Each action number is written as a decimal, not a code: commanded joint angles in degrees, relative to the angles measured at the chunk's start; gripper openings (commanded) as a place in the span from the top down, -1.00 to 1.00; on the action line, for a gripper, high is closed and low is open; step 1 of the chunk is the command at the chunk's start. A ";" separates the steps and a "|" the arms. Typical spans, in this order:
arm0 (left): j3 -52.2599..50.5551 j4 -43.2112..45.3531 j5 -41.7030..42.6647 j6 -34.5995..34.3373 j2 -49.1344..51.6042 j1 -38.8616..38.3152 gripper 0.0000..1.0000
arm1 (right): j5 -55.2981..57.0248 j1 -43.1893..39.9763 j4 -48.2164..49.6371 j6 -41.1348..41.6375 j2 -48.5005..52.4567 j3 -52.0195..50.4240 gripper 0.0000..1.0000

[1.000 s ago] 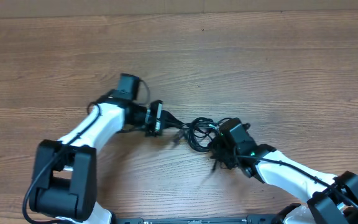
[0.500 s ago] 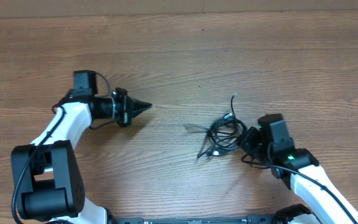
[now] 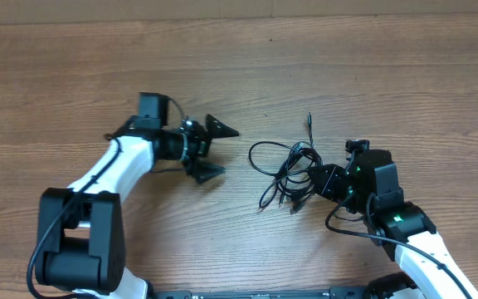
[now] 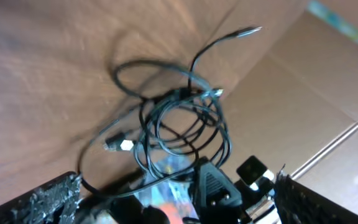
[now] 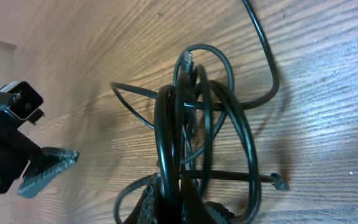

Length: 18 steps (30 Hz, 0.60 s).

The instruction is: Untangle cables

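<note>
Right now your cables [image 3: 285,170] hang as one tangled knot above the wooden table [image 3: 239,58], a little right of centre in the overhead view. One loop bulges out to the left, one thin end sticks straight up toward the top of the frame, and a few ends trail toward the lower left of the knot. In the left wrist view, the end at the top of the frame shows a silver tip.

Your right gripper [image 3: 320,180] is clamped on the right edge of that knot. At the bottom of the right wrist view, several strands of the bundle run down between its fingers [image 5: 143,205]. Your right arm [image 3: 413,237] reaches in from the lower right corner, pointing up and left.

Your left gripper [image 3: 227,151] holds nothing. Its jaws are spread wide and point right at the cables, near the left loop but apart from it. Your left arm [image 3: 114,170] rises from the lower left corner and bends right toward the knot.
</note>
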 commanded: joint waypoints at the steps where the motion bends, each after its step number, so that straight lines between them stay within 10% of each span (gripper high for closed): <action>1: 0.70 0.15 -1.03 -17.68 -0.76 -5.57 -0.99 | -1.27 -0.11 0.15 -1.09 1.73 0.09 0.92; 11: 0.70 8.66 1.20 -57.20 -0.76 -17.94 -0.99 | -1.27 -0.11 -1.16 -1.11 2.69 0.09 0.92; 18: 0.70 23.23 -25.42 -58.84 -0.76 -24.09 -0.90 | -3.85 -0.11 -1.14 -1.11 2.69 0.09 0.92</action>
